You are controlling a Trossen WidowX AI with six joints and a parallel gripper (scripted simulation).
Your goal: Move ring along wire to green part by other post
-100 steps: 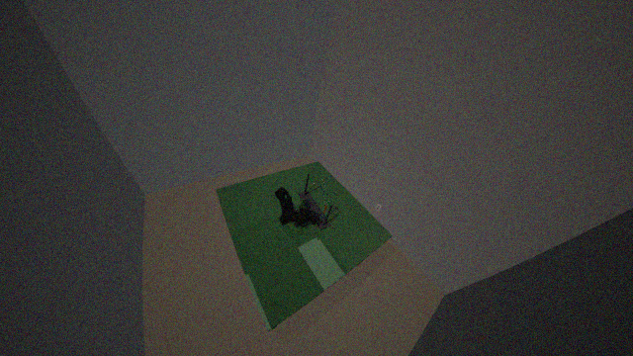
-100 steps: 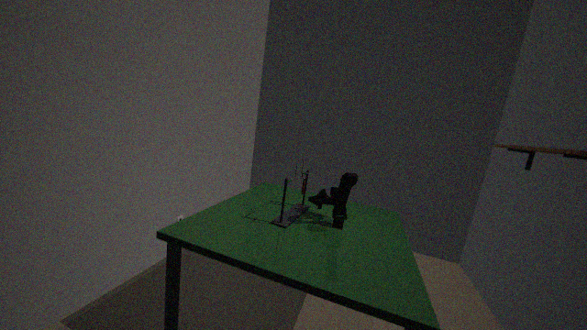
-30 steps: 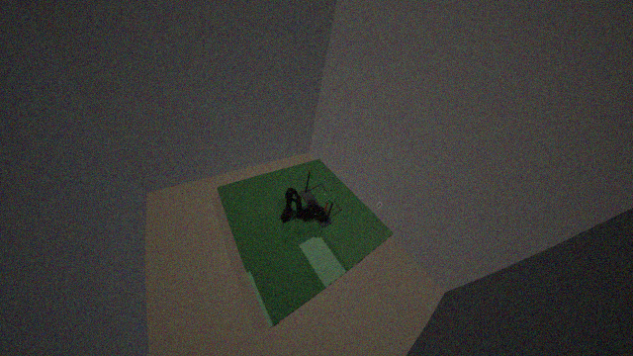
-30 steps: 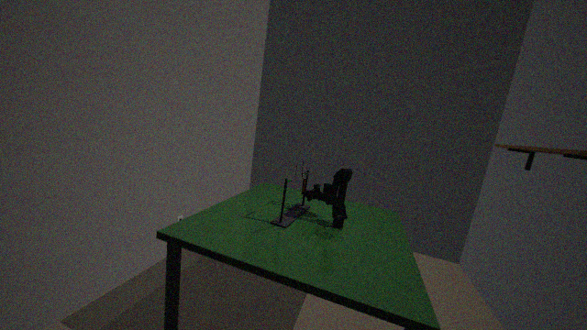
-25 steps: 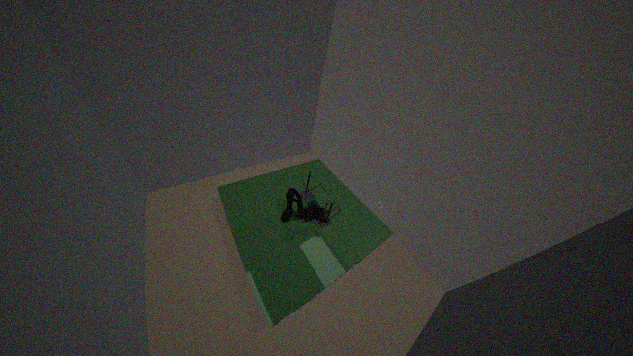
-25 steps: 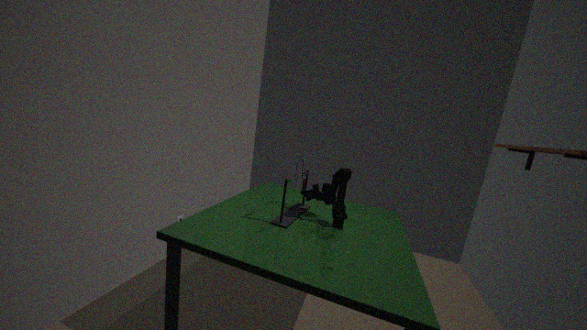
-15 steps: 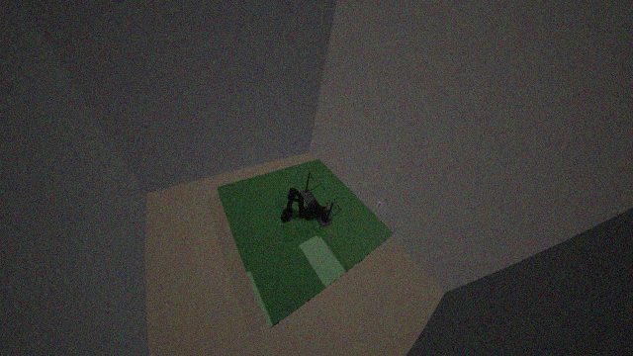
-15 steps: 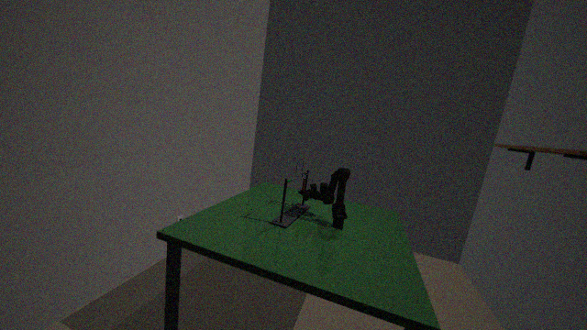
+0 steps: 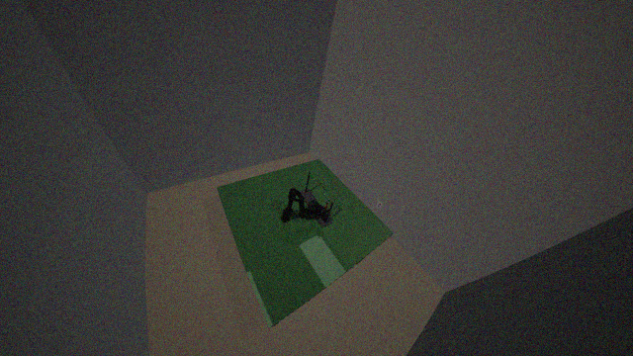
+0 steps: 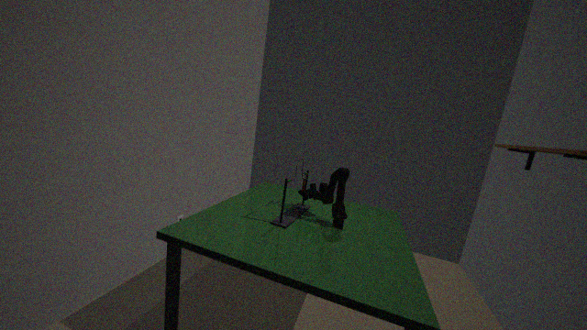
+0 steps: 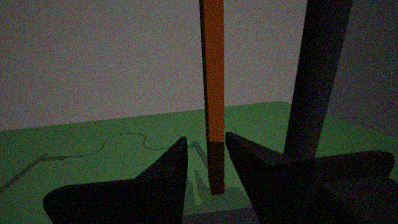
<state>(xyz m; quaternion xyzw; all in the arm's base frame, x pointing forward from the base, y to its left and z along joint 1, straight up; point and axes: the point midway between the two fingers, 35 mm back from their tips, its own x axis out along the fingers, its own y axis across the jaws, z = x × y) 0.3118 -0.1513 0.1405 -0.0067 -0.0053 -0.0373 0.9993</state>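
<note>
The orange handle (image 11: 214, 75) (image 10: 304, 183) hangs upright in the wrist view, its lower end in sight and its top out of frame. My gripper (image 11: 206, 139) (image 10: 302, 192) is partly open. Its fingertips stand on either side of the handle's line, with gaps visible on both sides; how deep the handle sits between them is hard to tell. A dark post (image 11: 320, 75) stands close behind the right finger. The other post (image 10: 283, 202) (image 9: 308, 183) is at the opposite end of the base. The wire is very faint in the top and exterior views; the ring and the wire's green parts cannot be made out.
The grey base (image 10: 281, 224) under the posts lies on the green table top (image 10: 344, 270) (image 9: 267, 277). Thin shadows of the wire and posts fall across the table in the wrist view. A wall shelf (image 10: 550, 149) is far to the right. The scene is dark and grainy.
</note>
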